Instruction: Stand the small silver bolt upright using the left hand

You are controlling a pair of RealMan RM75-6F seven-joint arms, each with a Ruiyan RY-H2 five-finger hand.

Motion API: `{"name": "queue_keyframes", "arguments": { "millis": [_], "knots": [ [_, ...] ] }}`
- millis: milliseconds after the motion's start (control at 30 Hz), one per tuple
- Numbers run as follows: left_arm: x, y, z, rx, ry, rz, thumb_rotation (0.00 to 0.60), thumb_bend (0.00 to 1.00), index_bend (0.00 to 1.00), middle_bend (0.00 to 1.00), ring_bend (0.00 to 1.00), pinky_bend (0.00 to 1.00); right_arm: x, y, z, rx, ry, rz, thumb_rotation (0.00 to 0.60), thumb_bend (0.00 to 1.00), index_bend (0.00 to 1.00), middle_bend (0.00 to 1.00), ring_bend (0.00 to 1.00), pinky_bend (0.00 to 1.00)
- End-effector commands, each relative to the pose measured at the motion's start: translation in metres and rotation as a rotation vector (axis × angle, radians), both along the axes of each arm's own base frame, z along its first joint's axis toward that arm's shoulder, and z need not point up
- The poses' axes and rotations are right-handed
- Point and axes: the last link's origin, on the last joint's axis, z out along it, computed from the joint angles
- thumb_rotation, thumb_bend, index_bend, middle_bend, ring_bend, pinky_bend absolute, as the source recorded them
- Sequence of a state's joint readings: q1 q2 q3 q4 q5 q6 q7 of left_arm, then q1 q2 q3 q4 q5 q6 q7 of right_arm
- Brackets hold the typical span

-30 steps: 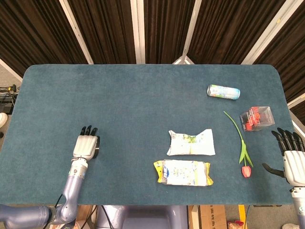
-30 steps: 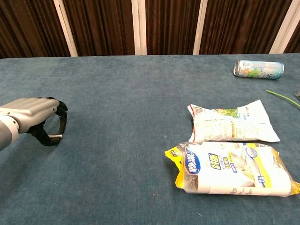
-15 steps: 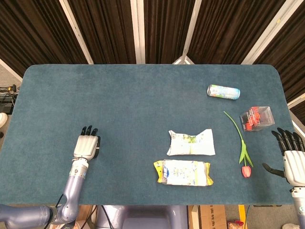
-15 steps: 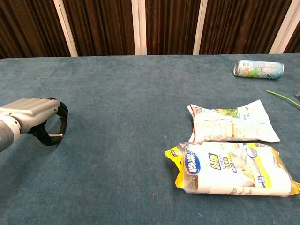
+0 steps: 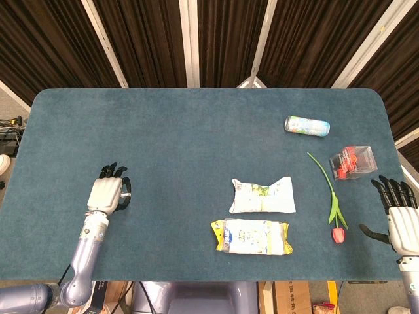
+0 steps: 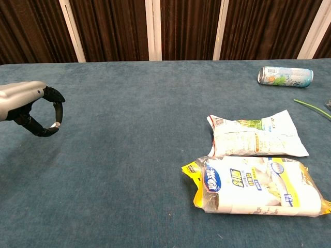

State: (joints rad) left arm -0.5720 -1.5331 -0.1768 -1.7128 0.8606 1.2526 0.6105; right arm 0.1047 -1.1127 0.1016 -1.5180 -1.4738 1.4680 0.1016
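Note:
The small silver bolt (image 6: 56,124) shows as a glint at the tips of my left hand (image 6: 28,106), pinched between the thumb and a curled black finger. The hand hangs a little above the blue table (image 5: 170,137) near its left front; in the head view the bolt shows as a small glint beside the hand. How the bolt is turned is too small to tell. My right hand (image 5: 402,217) stays at the table's right front edge with fingers spread and nothing in them, beside the tulip.
Two snack bags (image 6: 256,136) (image 6: 258,185) lie front centre-right. A can (image 5: 307,125) lies on its side at the back right. A tulip (image 5: 330,203) and a clear box of red items (image 5: 352,161) sit near the right edge.
My left hand has lifted off the table, carrying the bolt in its pinch. The right hand has barely moved.

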Motion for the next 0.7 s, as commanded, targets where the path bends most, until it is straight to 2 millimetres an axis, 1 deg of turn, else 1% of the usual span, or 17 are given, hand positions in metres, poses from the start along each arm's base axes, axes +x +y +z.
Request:
{"name": "queue_keyframes", "arguments": {
  "millis": [33,167,333,500,700],
  "knots": [
    [-0.008,0.000,0.014,-0.032,-0.182,0.031,0.600,0.53,0.57,0.15,0.00,0.00,0.000,0.000,-0.001,0.002,0.002,-0.001,0.600,0.10,0.13,0.10,0.07,0.00],
    [-0.021,0.006,0.016,-0.049,-0.326,0.057,0.600,0.53,0.57,0.16,0.00,0.00,0.001,0.001,-0.001,0.002,0.003,0.000,0.600,0.10,0.13,0.10,0.07,0.00],
    [-0.033,0.009,0.015,-0.077,-0.432,0.081,0.600,0.53,0.57,0.16,0.00,0.00,0.000,0.000,-0.001,0.001,0.002,-0.003,0.600,0.10,0.13,0.10,0.07,0.00],
    [-0.050,0.014,0.015,-0.107,-0.476,0.112,0.600,0.53,0.57,0.16,0.00,0.00,0.000,0.000,-0.002,0.006,0.003,-0.005,0.600,0.10,0.13,0.10,0.07,0.00],
    [-0.060,0.015,0.010,-0.121,-0.504,0.098,0.600,0.53,0.57,0.16,0.00,0.00,0.000,0.000,-0.002,0.007,0.000,-0.002,0.600,0.10,0.13,0.10,0.07,0.00]
  ]
}}
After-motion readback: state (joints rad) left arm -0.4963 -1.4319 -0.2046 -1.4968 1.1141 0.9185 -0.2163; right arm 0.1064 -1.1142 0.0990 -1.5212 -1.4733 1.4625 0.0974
